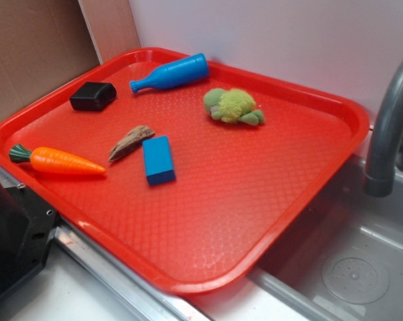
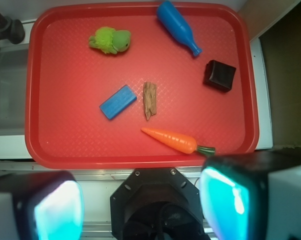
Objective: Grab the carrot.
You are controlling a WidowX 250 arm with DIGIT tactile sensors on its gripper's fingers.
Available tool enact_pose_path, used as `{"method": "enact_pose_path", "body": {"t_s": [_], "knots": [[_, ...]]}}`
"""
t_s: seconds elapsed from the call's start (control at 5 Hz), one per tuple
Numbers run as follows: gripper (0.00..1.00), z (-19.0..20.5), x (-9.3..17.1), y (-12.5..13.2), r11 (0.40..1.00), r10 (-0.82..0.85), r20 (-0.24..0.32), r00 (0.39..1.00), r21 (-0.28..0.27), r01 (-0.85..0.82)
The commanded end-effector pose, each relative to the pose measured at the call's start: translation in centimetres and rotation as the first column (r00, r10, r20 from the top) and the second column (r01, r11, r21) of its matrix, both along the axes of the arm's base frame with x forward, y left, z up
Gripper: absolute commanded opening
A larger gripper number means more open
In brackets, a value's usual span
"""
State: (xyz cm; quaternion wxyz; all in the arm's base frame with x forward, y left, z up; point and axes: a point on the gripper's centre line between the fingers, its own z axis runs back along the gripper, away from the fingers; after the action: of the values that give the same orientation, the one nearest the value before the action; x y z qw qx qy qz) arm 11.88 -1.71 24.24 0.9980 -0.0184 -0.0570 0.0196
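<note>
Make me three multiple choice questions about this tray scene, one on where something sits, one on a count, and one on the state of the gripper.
1. What lies closest to the carrot on the red tray?
A. the green plush toy
B. the brown wood piece
C. the blue bottle

2. How many blue things are on the tray?
A. one
B. two
C. three

3. How does the gripper stand?
A. shut on the carrot
B. shut on the black box
C. open, holding nothing

Answers:
1. B, the brown wood piece sits just beyond the carrot's tip, while the green plush toy and blue bottle are near the far edge.
2. B, only the bottle and the blue block are blue.
3. C, the wrist view shows its two fingers wide apart off the tray's near edge, nothing between them; the black box lies untouched.
</note>
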Motion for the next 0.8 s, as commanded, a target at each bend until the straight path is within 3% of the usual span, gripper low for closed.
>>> {"method": "enact_pose_path", "body": {"t_s": [0.0, 0.2, 0.4, 0.6], "knots": [[1.00, 0.0, 0.0, 0.0, 1.000, 0.000, 0.000, 1.000, 0.000, 0.000], [1.00, -5.0, 0.2, 1.8, 0.993, 0.111, -0.015, 0.994, 0.052, -0.111], [1.00, -8.4, -1.0, 2.8, 0.933, 0.354, -0.037, 0.935, 0.083, -0.350], [1.00, -11.6, -1.0, 4.4, 0.821, 0.571, -0.042, 0.820, 0.015, -0.571]]}}
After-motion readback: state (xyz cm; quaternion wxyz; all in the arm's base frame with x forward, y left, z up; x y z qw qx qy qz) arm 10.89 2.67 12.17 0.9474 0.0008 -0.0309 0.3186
